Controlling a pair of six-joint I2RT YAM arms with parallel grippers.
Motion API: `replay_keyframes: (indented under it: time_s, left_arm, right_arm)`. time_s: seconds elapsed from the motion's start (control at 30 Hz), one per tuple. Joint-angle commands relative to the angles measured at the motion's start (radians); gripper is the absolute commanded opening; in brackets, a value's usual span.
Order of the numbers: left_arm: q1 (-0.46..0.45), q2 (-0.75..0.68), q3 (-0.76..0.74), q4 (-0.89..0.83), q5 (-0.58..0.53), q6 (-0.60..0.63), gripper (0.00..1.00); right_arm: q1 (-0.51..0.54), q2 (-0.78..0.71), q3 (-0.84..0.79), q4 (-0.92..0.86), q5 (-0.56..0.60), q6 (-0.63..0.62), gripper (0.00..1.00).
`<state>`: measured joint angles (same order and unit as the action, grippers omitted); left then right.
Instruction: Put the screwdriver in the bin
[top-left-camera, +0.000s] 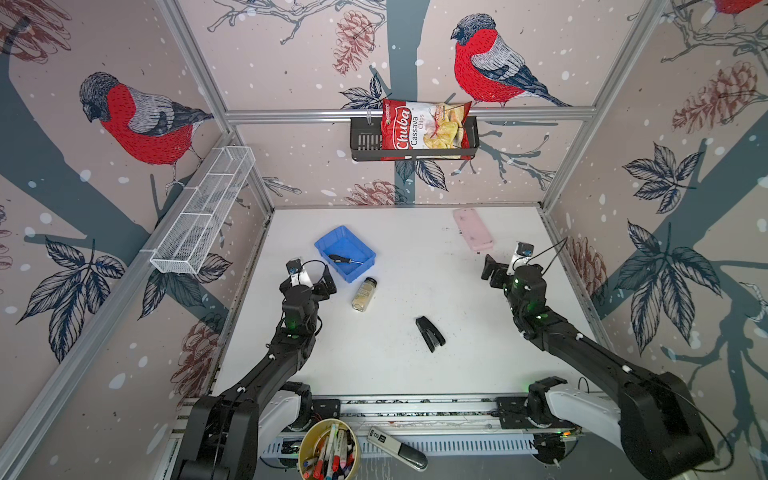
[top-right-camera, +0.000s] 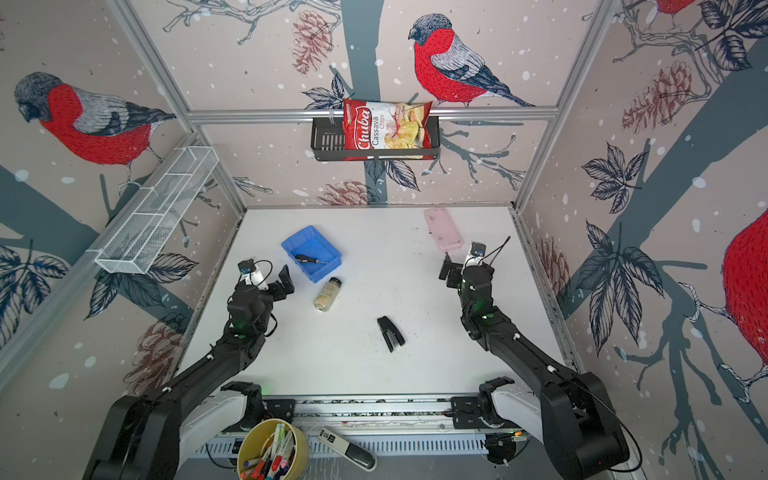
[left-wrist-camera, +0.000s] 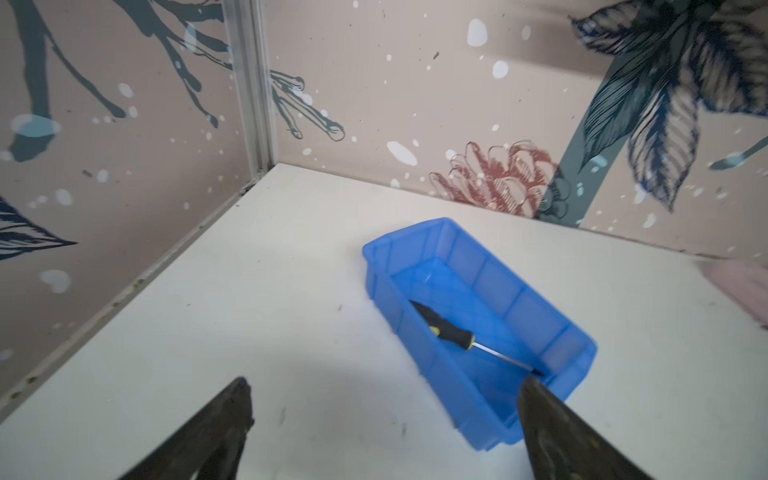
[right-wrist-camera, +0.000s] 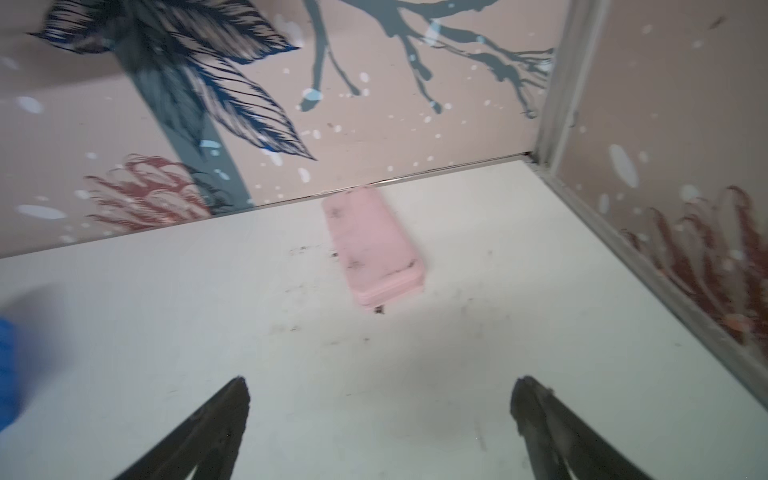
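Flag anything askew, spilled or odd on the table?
The small clear spice jar with a dark cap lies on its side beside the shallow bright blue plastic bin. The white table is speckled dark around the black stapler.

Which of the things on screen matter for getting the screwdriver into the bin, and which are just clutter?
Job:
- screwdriver, lying inside the bin
- bin
- left tool, open and empty

Clutter:
- spice jar
- stapler
- pink case
- chips bag
- wire basket
- pen cup
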<state>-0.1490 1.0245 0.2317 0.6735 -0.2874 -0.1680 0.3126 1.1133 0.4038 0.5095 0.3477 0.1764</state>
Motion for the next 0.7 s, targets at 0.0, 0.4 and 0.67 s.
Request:
replay_keyframes:
  time_s: [0.0,0.4,0.67]
  left_arm:
    - [0.001,0.018,-0.050,0.205,-0.112,0.125,0.98]
    - [0.012,0.274,-0.126,0.606,-0.091,0.196,0.98]
    - [0.046,0.469,-0.060,0.703,-0.049,0.183,0.99]
  right_arm:
    - [-0.050,0.038,-0.077,0.300,0.052,-0.108,1.00]
    - [-0.175,0.300,-0.153,0.612,0.074,-0.142,1.00]
    - [-0.245,0.406,-0.219,0.821,-0.012,-0.091,1.00]
